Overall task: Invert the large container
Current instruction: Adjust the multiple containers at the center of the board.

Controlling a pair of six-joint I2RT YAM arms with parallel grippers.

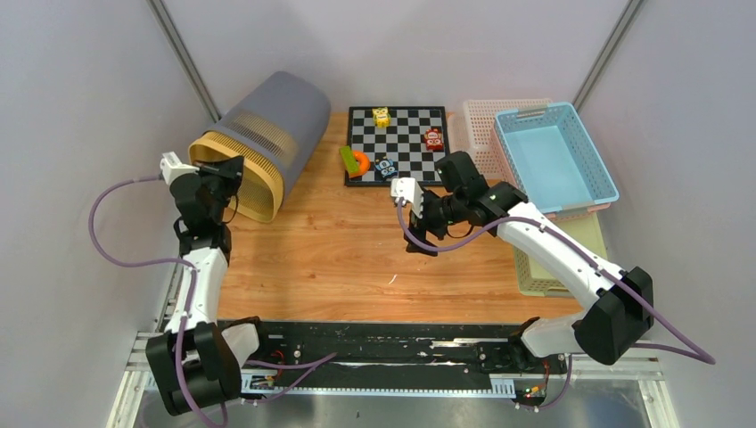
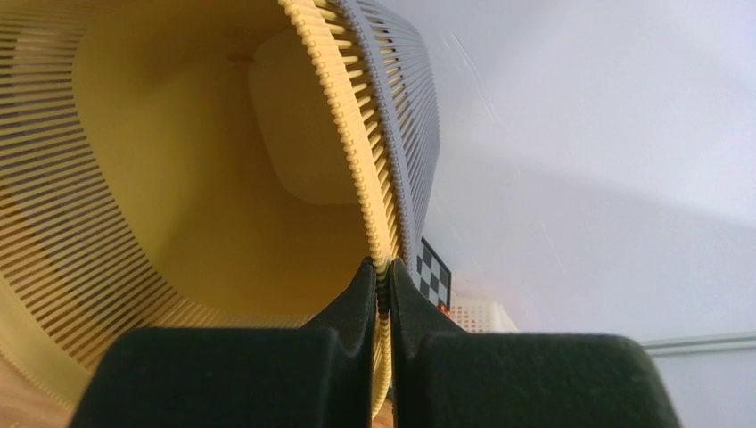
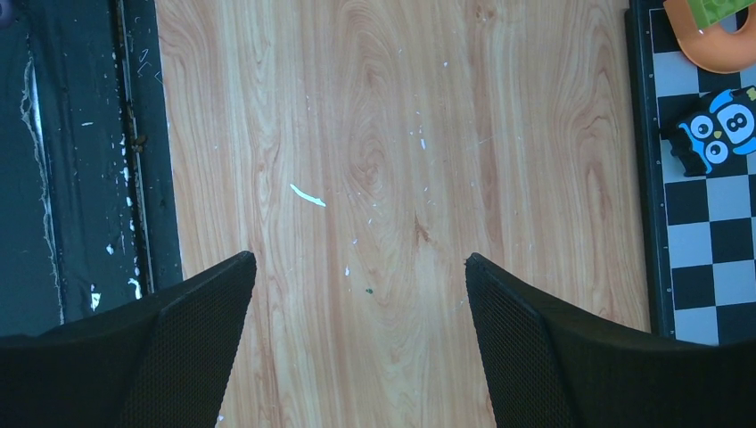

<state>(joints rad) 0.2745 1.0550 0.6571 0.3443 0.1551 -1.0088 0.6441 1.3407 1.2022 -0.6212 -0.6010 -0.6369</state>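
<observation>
Far left, left gripper (image 2: 383,287) pinched on rim of large container (image 1: 272,138) — right gripper (image 3: 359,260) gaping, empty

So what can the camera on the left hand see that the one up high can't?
Only the left wrist camera shows, up close, the left gripper pinching the rim of the large container, and its yellow inside. Only the top camera shows the right gripper open above the wooden table, and the blue basket. Both show the container and some of the chessboard.
</observation>
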